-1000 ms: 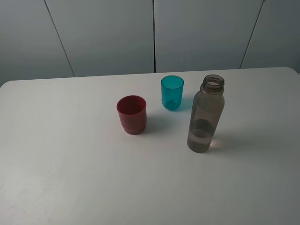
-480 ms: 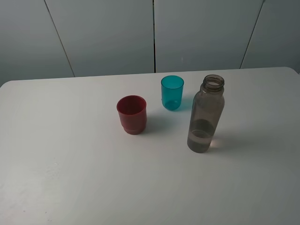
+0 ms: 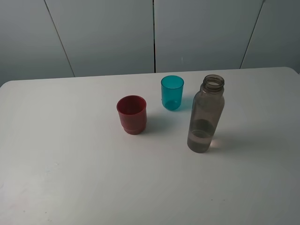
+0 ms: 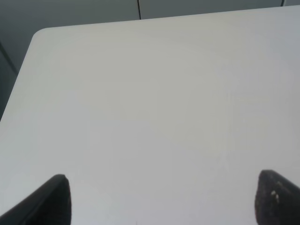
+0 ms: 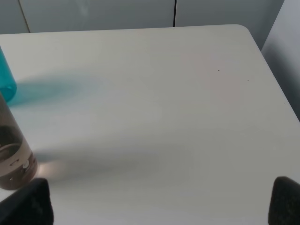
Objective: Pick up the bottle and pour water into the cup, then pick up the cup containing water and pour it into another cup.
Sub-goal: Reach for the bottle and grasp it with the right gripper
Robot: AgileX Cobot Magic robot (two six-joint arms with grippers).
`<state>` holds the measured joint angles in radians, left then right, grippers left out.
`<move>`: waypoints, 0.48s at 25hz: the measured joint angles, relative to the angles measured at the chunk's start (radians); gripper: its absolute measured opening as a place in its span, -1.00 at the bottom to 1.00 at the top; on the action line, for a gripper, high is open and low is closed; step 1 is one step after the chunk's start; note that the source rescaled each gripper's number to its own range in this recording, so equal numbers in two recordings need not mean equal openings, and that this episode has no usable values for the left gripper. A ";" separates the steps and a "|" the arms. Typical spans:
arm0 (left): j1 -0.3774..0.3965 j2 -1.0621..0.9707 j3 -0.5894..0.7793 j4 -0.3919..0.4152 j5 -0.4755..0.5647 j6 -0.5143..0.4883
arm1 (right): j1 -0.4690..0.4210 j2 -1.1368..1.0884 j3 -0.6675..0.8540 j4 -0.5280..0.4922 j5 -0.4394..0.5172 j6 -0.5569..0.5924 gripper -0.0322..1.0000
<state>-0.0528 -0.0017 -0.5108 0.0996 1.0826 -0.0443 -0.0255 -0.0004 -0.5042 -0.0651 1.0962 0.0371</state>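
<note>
The smoky grey-brown bottle (image 3: 206, 115) stands upright and uncapped on the white table (image 3: 70, 164), with a little water at its bottom. The teal cup (image 3: 172, 93) stands just behind and left of it. The red cup (image 3: 131, 115) is further left. No arm shows in the exterior view. My left gripper (image 4: 164, 200) is open over bare table with nothing between its fingers. My right gripper (image 5: 157, 204) is open and empty as well, and the bottle (image 5: 11, 150) and a sliver of the teal cup (image 5: 5, 79) lie at the edge of its view.
The table's rounded corner (image 5: 243, 30) and side edge show in the right wrist view. Another corner (image 4: 40, 33) appears in the left wrist view. Grey wall panels (image 3: 154, 33) stand behind the table.
</note>
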 joint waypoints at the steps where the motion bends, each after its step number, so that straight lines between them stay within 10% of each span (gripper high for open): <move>1: 0.000 0.000 0.000 0.000 0.000 0.000 | 0.000 0.000 0.000 0.000 0.000 0.000 0.99; 12: 0.000 0.000 0.000 0.000 0.000 0.000 | 0.000 0.000 0.000 0.000 0.000 0.000 0.99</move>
<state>-0.0528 -0.0017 -0.5108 0.0996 1.0826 -0.0443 -0.0255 -0.0004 -0.5042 -0.0651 1.0962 0.0371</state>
